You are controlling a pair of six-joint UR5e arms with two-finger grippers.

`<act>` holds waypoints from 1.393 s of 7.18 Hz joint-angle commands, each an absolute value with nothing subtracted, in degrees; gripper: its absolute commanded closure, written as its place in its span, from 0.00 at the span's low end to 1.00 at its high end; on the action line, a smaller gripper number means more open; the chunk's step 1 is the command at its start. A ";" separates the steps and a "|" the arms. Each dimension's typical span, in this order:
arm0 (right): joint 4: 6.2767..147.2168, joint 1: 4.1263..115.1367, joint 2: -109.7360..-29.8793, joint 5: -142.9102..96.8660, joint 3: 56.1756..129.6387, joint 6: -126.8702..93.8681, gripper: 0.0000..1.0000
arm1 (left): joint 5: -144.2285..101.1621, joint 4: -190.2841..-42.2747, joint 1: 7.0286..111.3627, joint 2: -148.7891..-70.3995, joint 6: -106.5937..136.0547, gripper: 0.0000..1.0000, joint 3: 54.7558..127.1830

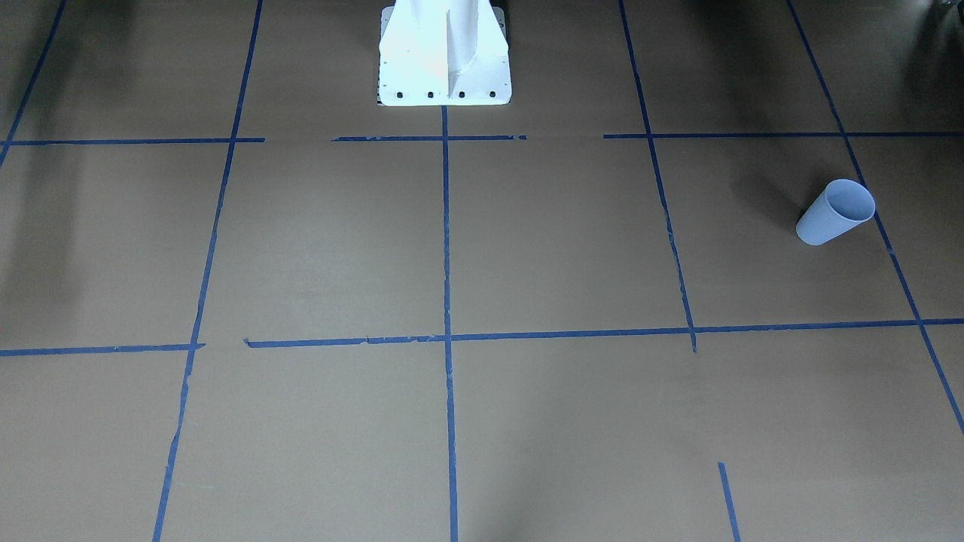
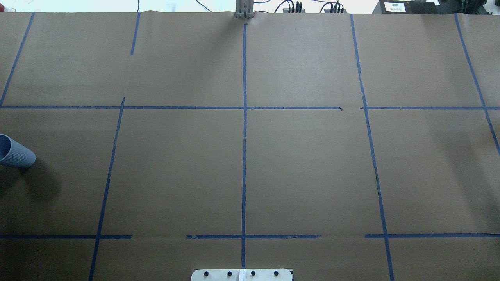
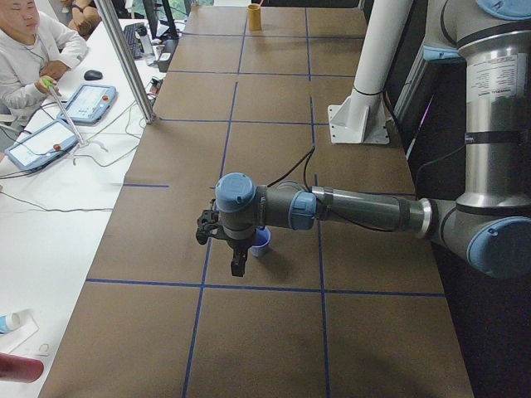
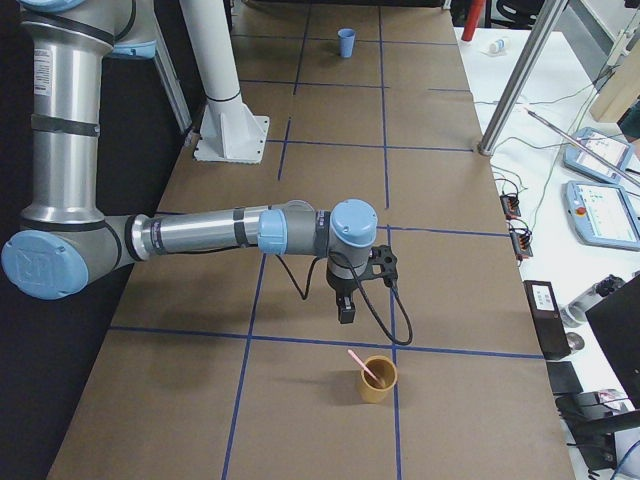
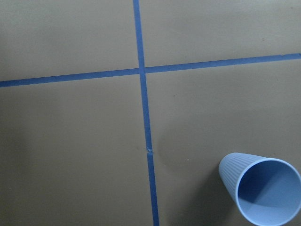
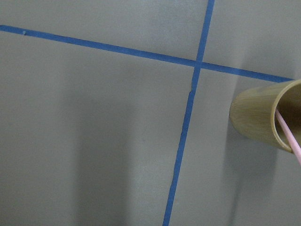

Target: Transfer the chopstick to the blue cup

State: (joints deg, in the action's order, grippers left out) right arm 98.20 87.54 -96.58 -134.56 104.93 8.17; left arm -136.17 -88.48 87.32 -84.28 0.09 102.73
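brown paper table (image 2: 312, 175) | blue tape grid (image 2: 245, 156) | left claw (image 3: 238, 265), right claw (image 4: 345, 311): grip unclear

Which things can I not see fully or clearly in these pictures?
Left gripper: only in the left side view, open or shut unclear.
Right gripper: likewise, right side view.
Chopstick: lower part hidden inside brown cup.
Blue cup: cut by overhead view's left edge.
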 commanded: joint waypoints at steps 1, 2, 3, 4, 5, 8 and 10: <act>98.17 87.54 -96.77 -134.65 104.85 8.00 0.00 | -134.93 -87.72 87.10 -84.64 0.61 0.00 103.70; 98.17 87.54 -96.77 -134.65 104.77 8.09 0.00 | -134.74 -87.28 87.19 -84.03 0.53 0.00 103.97; 98.17 87.54 -96.59 -134.65 104.77 8.00 0.00 | -134.74 -87.19 87.10 -83.94 0.70 0.00 104.06; 98.17 87.54 -96.42 -134.74 104.77 8.00 0.00 | -134.82 -87.27 87.10 -83.94 0.70 0.00 104.41; 98.17 87.54 -96.24 -134.91 104.77 7.91 0.00 | -135.52 -87.36 87.10 -83.94 0.79 0.00 104.41; 98.17 87.45 -96.07 -135.09 104.94 7.91 0.00 | -135.61 -88.07 86.92 -82.20 0.52 0.00 104.23; 98.17 86.93 -96.06 -135.00 104.86 8.09 0.00 | -135.61 -88.94 86.57 -81.48 0.53 0.00 104.33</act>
State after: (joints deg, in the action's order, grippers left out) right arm 98.17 87.28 -96.09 -135.06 104.96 8.03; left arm -135.57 -88.52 86.77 -81.96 0.51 104.26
